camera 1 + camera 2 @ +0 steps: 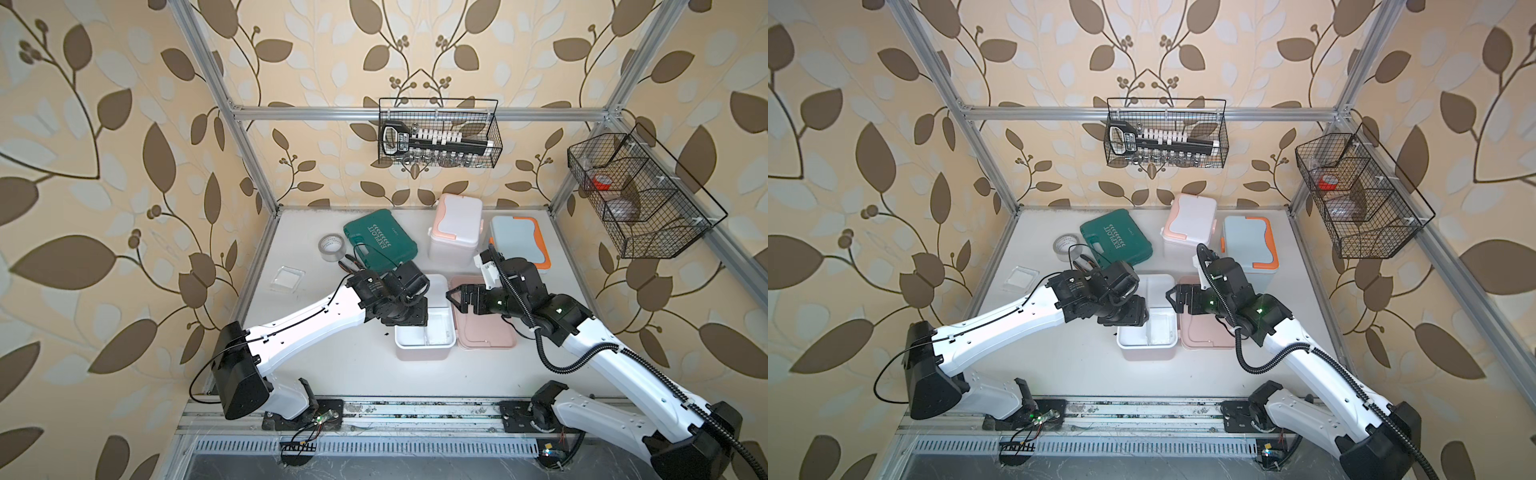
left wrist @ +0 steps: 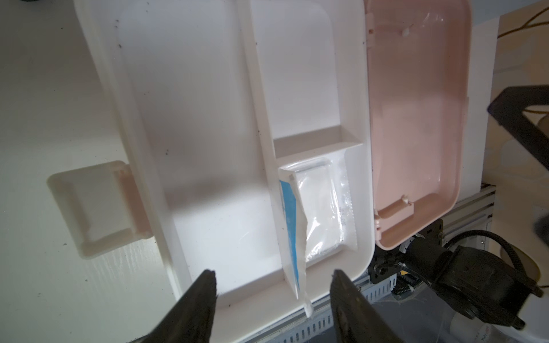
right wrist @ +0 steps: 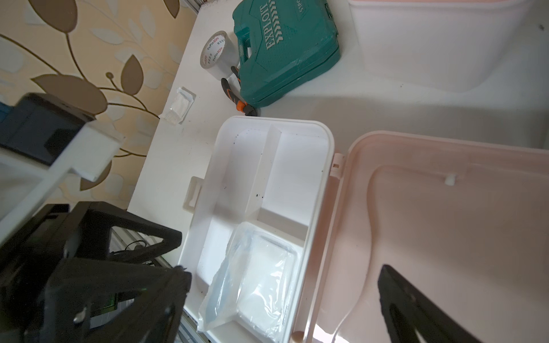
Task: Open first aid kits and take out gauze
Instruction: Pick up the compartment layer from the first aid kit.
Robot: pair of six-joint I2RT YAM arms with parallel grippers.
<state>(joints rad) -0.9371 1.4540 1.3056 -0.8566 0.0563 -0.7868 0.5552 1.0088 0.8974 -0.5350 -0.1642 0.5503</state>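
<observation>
1. Left gripper (image 2: pixel 273 276) fingers fill the foreground, half apart and holding nothing. They straddle the upturned edge of the gauze packet (image 2: pixel 320 208).
2. That packet lies in the small corner compartment of the open pink kit (image 2: pixel 190 118), on its hinge side.
3. Pinch the raised flap squarely, clear of the divider wall. The film looks slippery, so lift straight up.
4. Right gripper (image 1: pixel 453 297), spread wide and empty, hovers over the kit's laid-back lid (image 1: pixel 486 336), where it could steady the kit.

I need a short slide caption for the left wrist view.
Left gripper, jaws apart, over a clear plastic gauze packet lying in the open pink-and-white plastic first aid kit.
</observation>
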